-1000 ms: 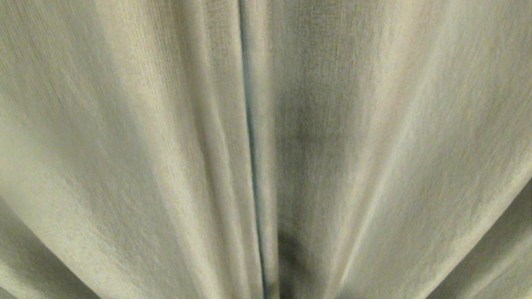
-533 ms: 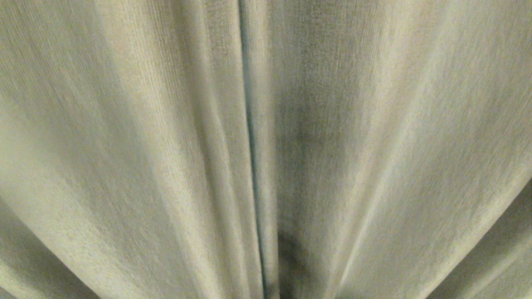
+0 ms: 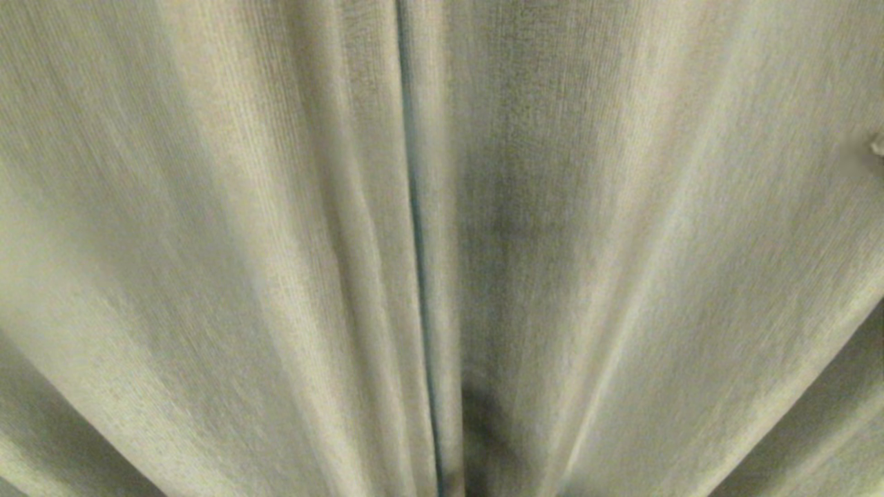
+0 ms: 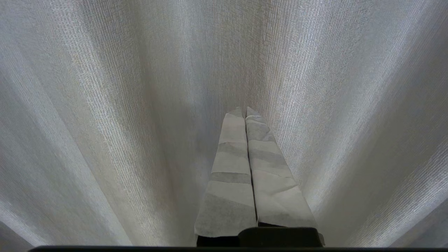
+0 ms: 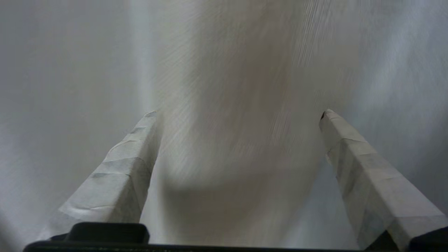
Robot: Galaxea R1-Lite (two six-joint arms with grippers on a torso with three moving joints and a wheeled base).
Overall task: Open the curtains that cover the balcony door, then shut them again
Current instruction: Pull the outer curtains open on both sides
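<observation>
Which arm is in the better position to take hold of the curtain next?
Probably the right: the right tool is open with a fold of the curtains between its fingers. The left tool is shut, pointing at the fabric.

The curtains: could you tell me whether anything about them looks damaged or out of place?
Nothing stands out. The curtains hang in even pleats, meeting at a thin seam, with no tear or stain visible. The right tool is open facing the fabric.

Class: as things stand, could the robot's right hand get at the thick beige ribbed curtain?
Probably yes: the right hand is wide open, facing the thick beige ribbed curtain, with nothing between them.
</observation>
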